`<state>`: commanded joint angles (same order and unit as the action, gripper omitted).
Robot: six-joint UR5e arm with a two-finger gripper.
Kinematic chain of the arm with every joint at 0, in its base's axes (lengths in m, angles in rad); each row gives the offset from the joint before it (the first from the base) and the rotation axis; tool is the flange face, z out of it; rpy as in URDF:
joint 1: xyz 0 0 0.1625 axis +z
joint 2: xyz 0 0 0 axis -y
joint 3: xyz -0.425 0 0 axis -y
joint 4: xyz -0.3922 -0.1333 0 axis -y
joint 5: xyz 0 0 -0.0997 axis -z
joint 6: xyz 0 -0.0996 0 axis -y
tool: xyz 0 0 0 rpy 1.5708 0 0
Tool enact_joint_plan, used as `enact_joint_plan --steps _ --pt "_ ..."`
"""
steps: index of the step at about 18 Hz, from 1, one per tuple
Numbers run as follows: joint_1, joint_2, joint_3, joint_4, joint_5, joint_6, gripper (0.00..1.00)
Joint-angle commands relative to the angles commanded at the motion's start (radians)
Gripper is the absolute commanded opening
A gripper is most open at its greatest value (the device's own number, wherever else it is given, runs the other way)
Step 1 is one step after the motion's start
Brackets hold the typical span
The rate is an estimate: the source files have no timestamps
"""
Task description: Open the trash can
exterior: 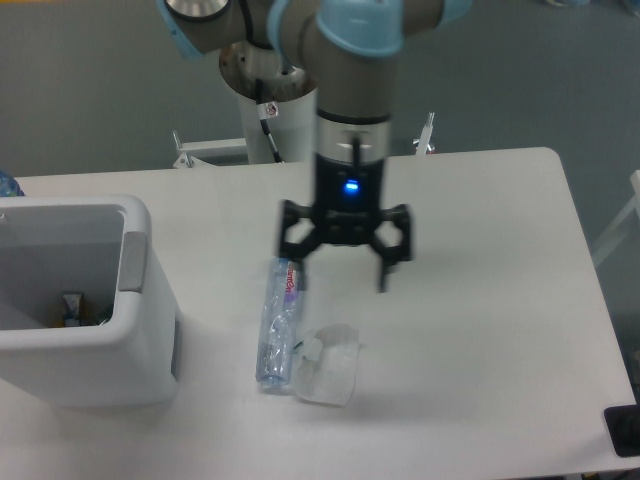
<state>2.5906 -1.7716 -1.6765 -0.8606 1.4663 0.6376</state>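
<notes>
on white surface (480, 330), large white boxy plastic trash can (75, 370) at left with inside exposed, black gripper (342, 268) spread wide above clear plastic bottle (279, 325).

Single fixed view: camera mounted high opposite the arm's base, angled steeply down at the tabletop (480, 300) from moderate range.

Trash can (75, 340): left side cut off by the frame edge; contents inside too small and dark to identify; robot arm (345, 40): upper part cut off at the top; dark object (625, 430): bottom-right corner, cropped, unidentifiable; bottle (280, 320): label print blurred, unreadable; desk (480, 330): near edge cropped.
</notes>
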Motion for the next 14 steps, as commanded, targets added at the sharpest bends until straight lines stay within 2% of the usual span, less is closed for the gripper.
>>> enact_joint_plan --steps 2,5,8,12,14 --pt "0.08 -0.035 -0.002 -0.002 0.005 0.1 1.0" --pt "0.129 -0.071 0.012 -0.003 0.005 0.267 1.0" --pt "0.163 -0.075 0.0 -0.012 0.006 0.464 1.0" --pt "0.154 -0.078 -0.028 -0.014 0.092 0.513 1.0" --pt "0.152 -0.083 -0.031 -0.012 0.098 0.511 1.0"
